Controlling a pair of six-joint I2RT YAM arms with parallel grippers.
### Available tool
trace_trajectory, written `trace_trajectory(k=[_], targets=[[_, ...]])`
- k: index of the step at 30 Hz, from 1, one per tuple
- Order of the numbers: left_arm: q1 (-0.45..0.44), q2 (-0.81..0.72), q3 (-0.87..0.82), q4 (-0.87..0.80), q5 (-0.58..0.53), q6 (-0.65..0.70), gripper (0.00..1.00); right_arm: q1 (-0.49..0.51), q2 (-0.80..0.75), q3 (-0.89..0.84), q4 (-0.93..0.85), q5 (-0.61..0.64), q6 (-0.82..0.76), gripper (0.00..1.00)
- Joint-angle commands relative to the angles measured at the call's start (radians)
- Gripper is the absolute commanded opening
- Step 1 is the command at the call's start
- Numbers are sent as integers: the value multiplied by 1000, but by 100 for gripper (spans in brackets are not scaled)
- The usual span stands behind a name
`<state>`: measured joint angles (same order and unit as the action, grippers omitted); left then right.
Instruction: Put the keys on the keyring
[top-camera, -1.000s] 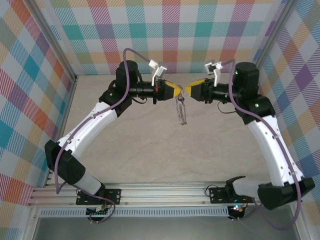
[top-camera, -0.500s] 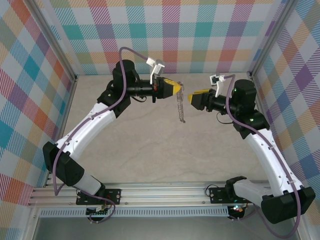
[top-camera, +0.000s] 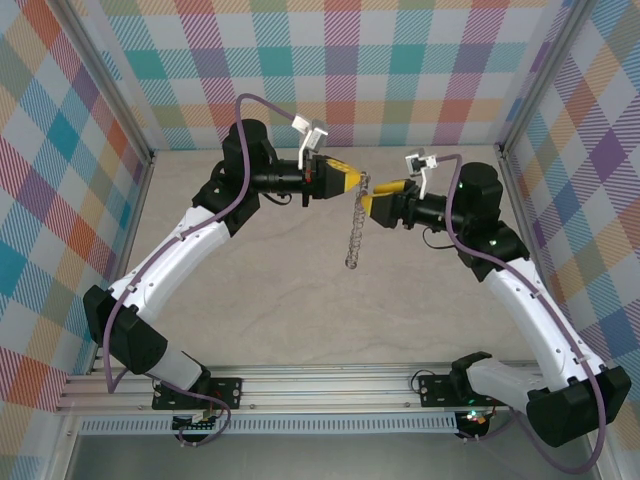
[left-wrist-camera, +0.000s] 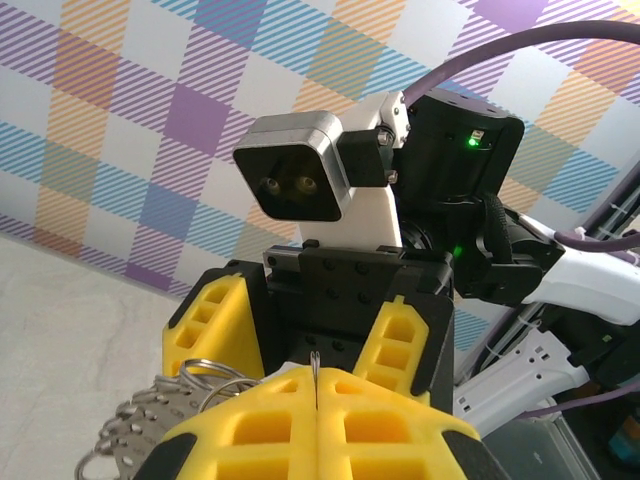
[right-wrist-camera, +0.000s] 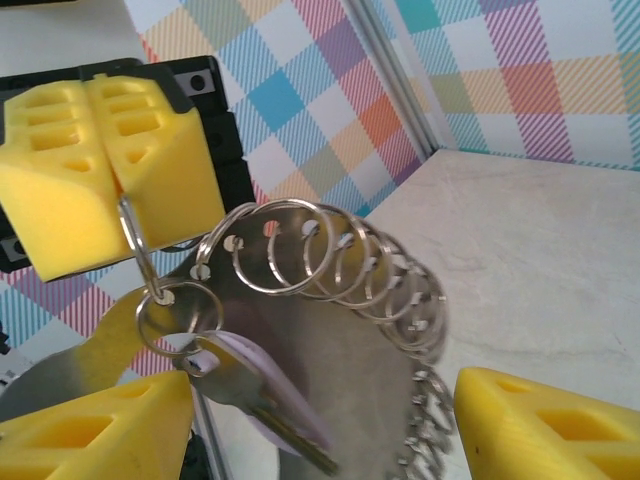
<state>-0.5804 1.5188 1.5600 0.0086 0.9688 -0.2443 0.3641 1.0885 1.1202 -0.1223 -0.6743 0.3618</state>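
**Right pincer back at the keyring, jaws apart**

Since a second ago my right pincer (top-camera: 372, 203) has drawn back and come in again, a little lower, and its jaws have spread. The keyring (top-camera: 352, 238) now hangs with its lower end further left. My left pincer (top-camera: 360, 181) has hardly shifted.

Its yellow fingers (right-wrist-camera: 110, 165) are pressed together on a thin wire loop (right-wrist-camera: 130, 235) at the keyring's top. The hoop hangs below the tips, clear of the table (top-camera: 300, 310). A small split ring (right-wrist-camera: 172, 312) hangs from that loop and carries the key (right-wrist-camera: 262, 388). The key's lilac head is just under the ring and its blade points down.

My right pincer stands open on either side of the hanging metal. One finger (right-wrist-camera: 95, 430) is beside the key and the other (right-wrist-camera: 545, 430) is beyond the hoop's looped edge, so the key and the lower hoop lie between them. I cannot tell whether either finger touches the metal. The checked wall (top-camera: 400, 60) stands behind both arms.
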Motion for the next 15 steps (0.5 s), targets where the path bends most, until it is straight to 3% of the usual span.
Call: trace_trajectory(k=[1, 9, 15], targets=[[-6, -25, 18, 80, 30, -19, 0, 20, 14, 13, 45, -21, -11, 69], [-5, -26, 20, 85, 30, -26, 0, 50, 33, 21, 64, -24, -12, 61], [-6, -22, 17, 96, 26, -34, 0, 54, 32, 15, 89, -29, 5, 33]])
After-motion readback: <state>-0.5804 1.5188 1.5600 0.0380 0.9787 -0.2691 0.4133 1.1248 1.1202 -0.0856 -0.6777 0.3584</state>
